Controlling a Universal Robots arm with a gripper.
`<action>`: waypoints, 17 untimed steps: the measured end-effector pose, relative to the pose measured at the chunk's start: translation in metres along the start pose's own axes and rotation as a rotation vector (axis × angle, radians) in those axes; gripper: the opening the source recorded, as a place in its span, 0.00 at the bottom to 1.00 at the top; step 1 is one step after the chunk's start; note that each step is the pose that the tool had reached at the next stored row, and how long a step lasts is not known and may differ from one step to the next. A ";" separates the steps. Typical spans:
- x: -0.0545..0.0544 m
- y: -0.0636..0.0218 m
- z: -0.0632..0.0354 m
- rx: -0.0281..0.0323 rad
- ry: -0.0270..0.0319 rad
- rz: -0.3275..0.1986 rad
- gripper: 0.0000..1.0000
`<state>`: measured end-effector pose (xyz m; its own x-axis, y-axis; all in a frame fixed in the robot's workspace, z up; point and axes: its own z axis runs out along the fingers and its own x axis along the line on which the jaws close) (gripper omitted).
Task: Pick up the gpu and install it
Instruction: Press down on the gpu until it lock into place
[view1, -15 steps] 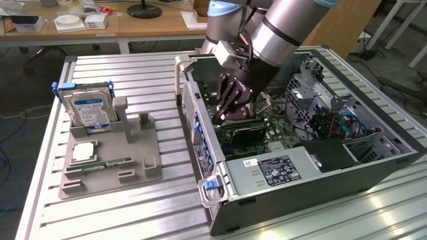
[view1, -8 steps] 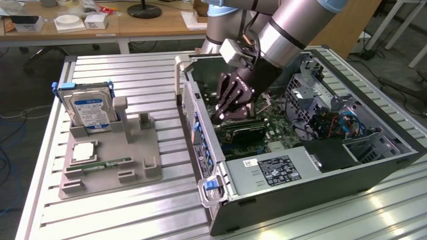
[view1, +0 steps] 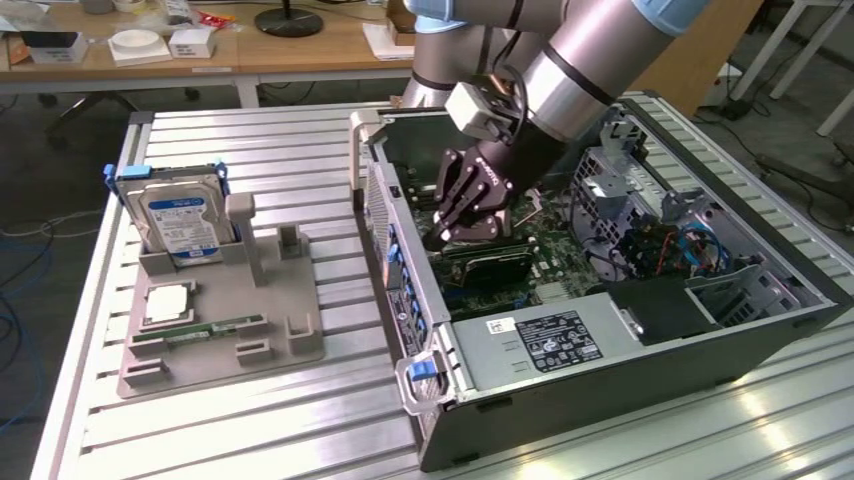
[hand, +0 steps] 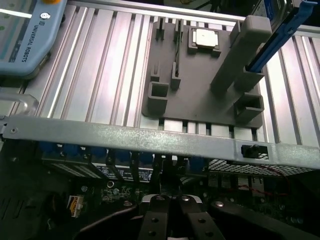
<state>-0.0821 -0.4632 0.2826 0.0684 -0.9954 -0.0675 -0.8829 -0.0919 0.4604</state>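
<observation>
Gpu upright in motherboard slot

High exterior, close wrist (shared case)

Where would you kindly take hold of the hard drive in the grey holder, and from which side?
Probably its top edge, from straight above, the gripper closing across the two broad faces. The hard drive stands upright in the grey holder, which cradles its bottom; blue rails line its narrow sides, leaving the top free.
</observation>
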 end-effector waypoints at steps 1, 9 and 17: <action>0.000 -0.0008 0.0000 -0.0016 0.0000 0.000 0.10; 0.000 -0.0022 0.0020 -0.0565 -0.0054 0.003 0.10; 0.000 -0.0032 0.0053 -0.0576 -0.0055 0.002 0.10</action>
<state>-0.0817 -0.4629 0.2764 0.0636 -0.9954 -0.0711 -0.8549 -0.0911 0.5108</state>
